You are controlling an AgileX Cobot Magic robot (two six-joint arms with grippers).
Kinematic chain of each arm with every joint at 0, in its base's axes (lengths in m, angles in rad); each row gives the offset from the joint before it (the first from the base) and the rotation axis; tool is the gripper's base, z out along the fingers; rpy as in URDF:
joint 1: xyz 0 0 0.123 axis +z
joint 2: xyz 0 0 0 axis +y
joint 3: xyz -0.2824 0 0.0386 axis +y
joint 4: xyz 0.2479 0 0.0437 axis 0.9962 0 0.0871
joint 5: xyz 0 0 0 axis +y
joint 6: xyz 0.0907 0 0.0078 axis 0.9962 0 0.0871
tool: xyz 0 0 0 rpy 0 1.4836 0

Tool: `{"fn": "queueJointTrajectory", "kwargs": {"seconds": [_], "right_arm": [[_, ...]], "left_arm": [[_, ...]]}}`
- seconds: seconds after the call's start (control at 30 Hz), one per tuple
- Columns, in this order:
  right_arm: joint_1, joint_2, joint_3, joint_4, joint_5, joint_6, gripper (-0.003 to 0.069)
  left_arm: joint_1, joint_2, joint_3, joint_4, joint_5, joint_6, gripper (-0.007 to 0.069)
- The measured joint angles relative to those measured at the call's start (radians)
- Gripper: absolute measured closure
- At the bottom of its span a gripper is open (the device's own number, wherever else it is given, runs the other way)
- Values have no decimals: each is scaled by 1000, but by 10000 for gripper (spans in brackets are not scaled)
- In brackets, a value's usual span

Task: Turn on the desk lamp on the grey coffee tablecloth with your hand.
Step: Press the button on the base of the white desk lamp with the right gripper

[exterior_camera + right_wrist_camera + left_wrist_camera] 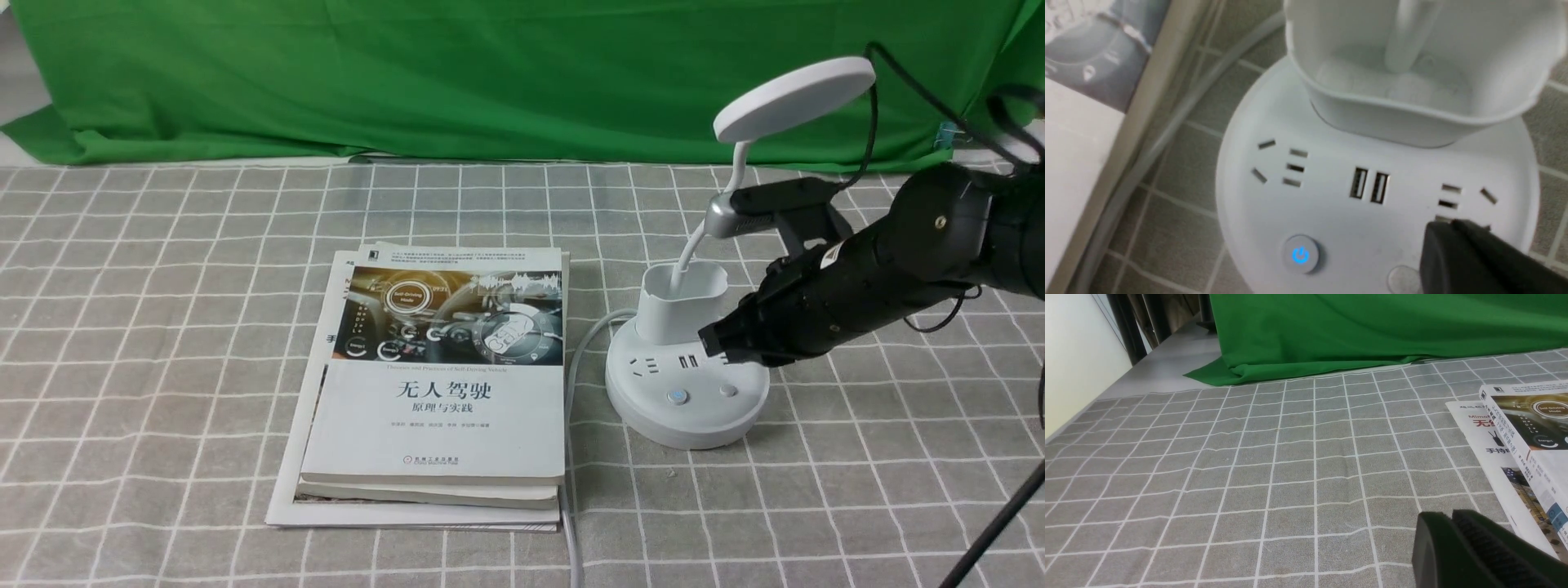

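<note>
The white desk lamp (684,384) stands on the grey coffee tablecloth (163,343), right of the books. Its disc head (793,96) is tilted up and looks unlit. The round base carries sockets, a blue-lit button (677,398) and a plain button (728,390). My right gripper (709,341) is shut, its tip just above the base's right side near the cup holder (682,302). In the right wrist view the shut tip (1447,228) hovers by the right socket, above the plain button (1401,277); the blue button (1300,256) glows. My left gripper (1447,517) is shut and empty over bare cloth.
A stack of books (437,384) lies left of the lamp, and its edge shows in the left wrist view (1527,457). The lamp's grey cable (571,457) runs along the books to the front edge. A green backdrop cloth (457,73) hangs behind.
</note>
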Motion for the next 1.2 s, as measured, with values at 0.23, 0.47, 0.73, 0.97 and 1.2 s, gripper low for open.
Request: {"fn": "queueJointTrajectory", "kwargs": {"seconds": [0.23, 0.47, 0.73, 0.97, 1.2], "right_arm": [[4, 5, 3, 0, 23, 0, 626], [11, 47, 28, 0, 6, -1, 625], [13, 37, 31, -1, -1, -1, 625], [20, -26, 39, -1, -9, -1, 625], [20, 16, 39, -1, -15, -1, 625]], "left_arm": [[0, 0, 0, 0, 0, 0, 606], [0, 0, 0, 0, 0, 0, 606], [0, 0, 0, 0, 0, 0, 606], [0, 0, 0, 0, 0, 0, 606], [0, 0, 0, 0, 0, 1, 606]]}}
